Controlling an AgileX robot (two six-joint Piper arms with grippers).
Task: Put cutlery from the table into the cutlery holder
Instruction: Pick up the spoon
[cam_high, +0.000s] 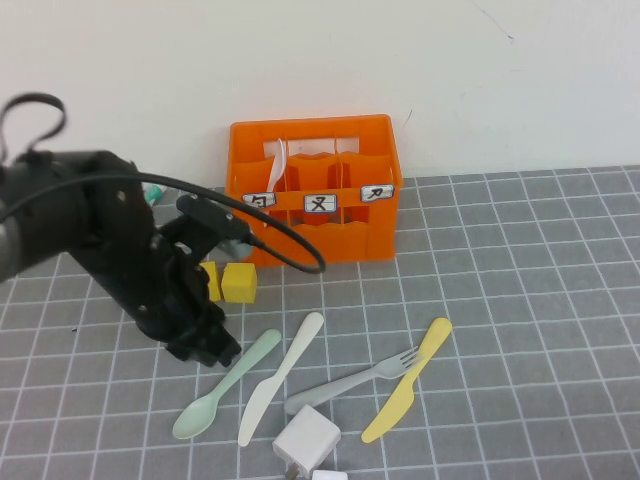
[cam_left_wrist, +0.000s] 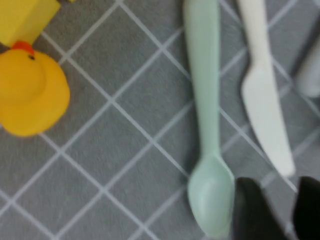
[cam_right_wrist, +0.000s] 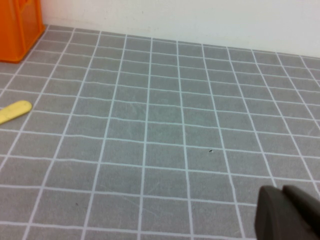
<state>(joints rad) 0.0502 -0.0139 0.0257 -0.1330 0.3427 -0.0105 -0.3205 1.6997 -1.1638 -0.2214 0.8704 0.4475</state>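
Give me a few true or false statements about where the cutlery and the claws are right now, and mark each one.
1. The mint spoon lies on the table. True.
2. The yellow knife stands in the crate. False: it lies flat on the table, beside the grey fork.
3. The left claw is down near the mint spoon's bowl, holding nothing. True.
4. The white knife lies between the mint spoon and the fork. True.
5. The right claw grips the yellow knife. False: it is shut on nothing, over bare table.
6. A pink spoon lies on the table. False: it stands in the crate.
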